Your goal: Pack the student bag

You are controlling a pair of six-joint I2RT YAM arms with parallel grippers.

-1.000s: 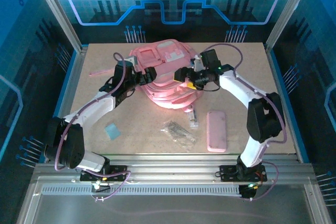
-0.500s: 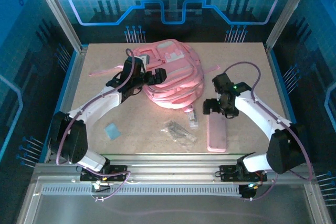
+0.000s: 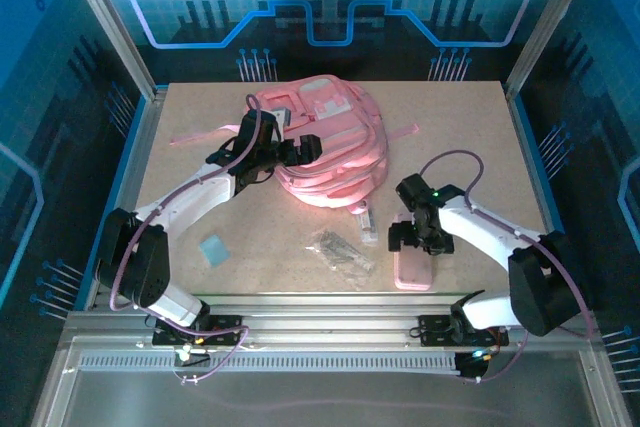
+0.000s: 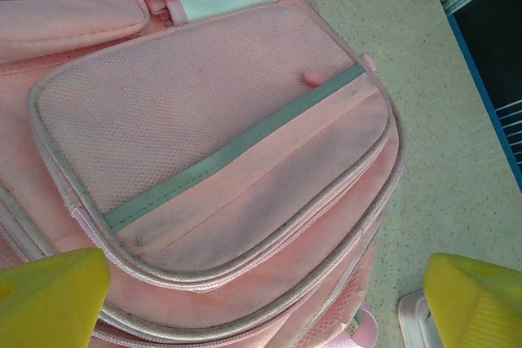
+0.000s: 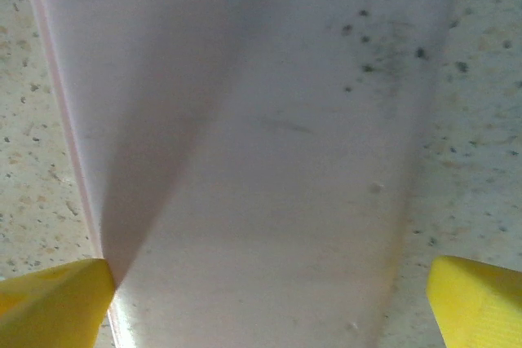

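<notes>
Swinging the right arm (image 3: 480,232) off the student bag (image 3: 330,137) and back toward the near edge of the worktop (image 3: 480,127) within the last second, to end above the pink pencil case (image 3: 413,272). Leaving the bag where it lay, toward the far edge and about midway between the left and right edges, front pockets up, straps trailing to either side. Standing the right jaws wide apart, with a yellow fingertip (image 5: 53,299) at each long side of the case, straddling it but gripping nothing yet. Cannot tell from the wrist view whether touching the cover or just clear of it. Keeping the left arm (image 3: 195,197) at the bag's left flank, barely shifted, jaws likewise released and empty, yellow fingertips (image 4: 49,295) spread above the mesh front pocket (image 4: 204,120).

Reading this as a switch from handling the bag to fetching a first item. Judging the task barely begun: pencil case, crinkled clear packet (image 3: 340,250), small clear packet (image 3: 368,229) and small blue square (image 3: 212,248) all lying out on the near half of the worktop, none inside. Calling next for a lowering and a closing across the case's width, then a carry toward the far edge. Risking trouble there: no gaping compartment to be seen on the bag, so probably needing a pocket held open by the left jaws before any drop-in.
</notes>
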